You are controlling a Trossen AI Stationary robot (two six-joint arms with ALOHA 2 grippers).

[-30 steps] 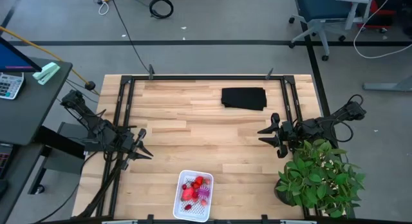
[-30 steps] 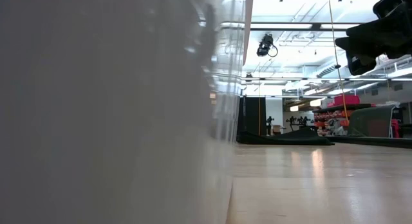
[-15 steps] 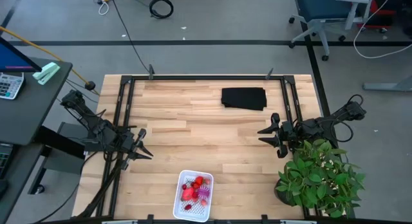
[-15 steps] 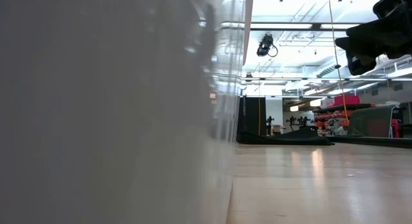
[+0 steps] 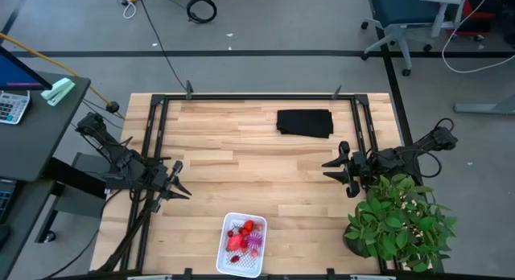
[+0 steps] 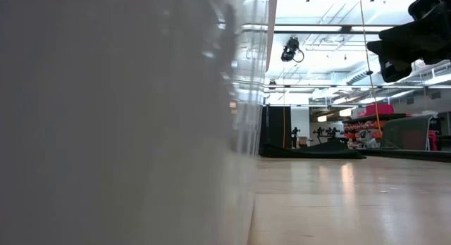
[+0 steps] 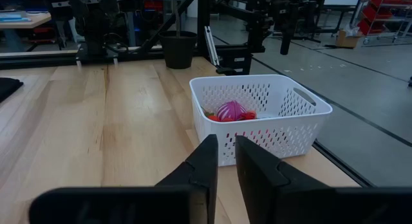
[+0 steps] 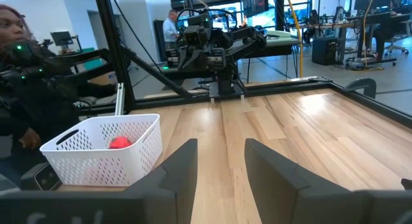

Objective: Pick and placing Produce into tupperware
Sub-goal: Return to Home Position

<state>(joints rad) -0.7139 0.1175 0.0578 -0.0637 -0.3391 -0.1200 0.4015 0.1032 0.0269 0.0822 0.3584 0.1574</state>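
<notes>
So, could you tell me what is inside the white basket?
The white basket holds red produce and one spiky purple piece. Whatever lies beneath that pile is covered, so the full count cannot be told.

No legible text, labels, brands or numbers in any view. Calculator point(image 5: 8, 107) on the side desk left of the table: key marks too small to read. Monitor point(image 5: 14, 71) beside it: blue screen edge only, nothing legible. Red shelving point(image 6: 378, 110) in the room behind the table, low view: any markings too blurred to read. Cardboard box point(image 7: 351, 38) on the floor, left wrist view: print unreadable.
</notes>
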